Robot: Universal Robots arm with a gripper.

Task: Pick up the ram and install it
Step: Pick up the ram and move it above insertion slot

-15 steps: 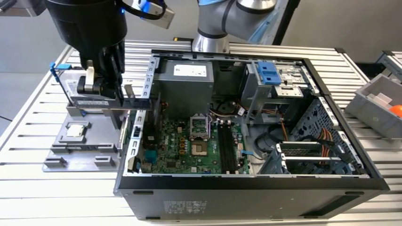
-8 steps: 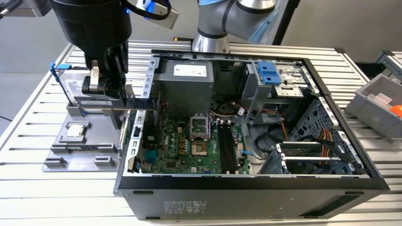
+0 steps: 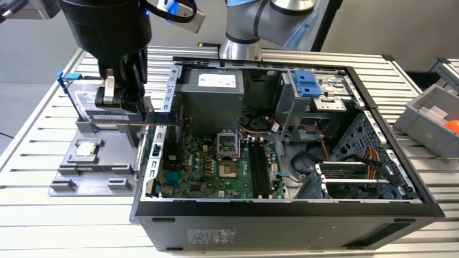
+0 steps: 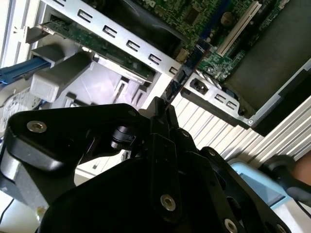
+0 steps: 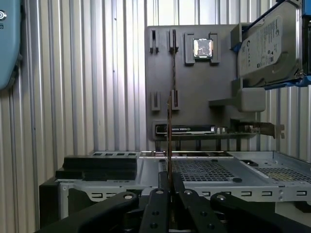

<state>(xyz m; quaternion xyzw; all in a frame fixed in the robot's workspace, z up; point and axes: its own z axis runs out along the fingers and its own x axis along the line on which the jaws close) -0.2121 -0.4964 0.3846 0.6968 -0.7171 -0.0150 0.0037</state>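
The hand (image 5: 169,182) is clamped on the ram (image 4: 192,62), its two black fingers (image 5: 156,201) pinched flat against the stick's sides near the middle of its length. In the first wrist view the ram shows edge-on, a thin dark line running out from between the fingertips. In the second wrist view its blue face shows, slanting away from the hand toward the metalwork.

In the exterior view the ram hangs in the air, roughly level, at the exterior view's left side of the open case (image 3: 287,212). One end is right by the slotted wall (image 3: 171,86) on that side. It is not seated yet. The motherboard (image 3: 208,166) lies flat on the case floor below, and its long black slots (image 3: 259,166) are well apart from the stick, further toward the exterior view's right.

Just beside the case, on the exterior view's left, a grey tray (image 3: 68,174) sits on the ribbed bench (image 3: 36,215). On it a hard drive (image 3: 85,99) in a blue frame is propped up (on edge, as far as I can see), and a small square silver chip (image 3: 87,148) lies flat nearer the front. A long card (image 5: 194,129) stands along the tray's side next to the case. Off at the exterior view's right, a grey bin (image 3: 430,121) holds an orange object (image 3: 452,127).
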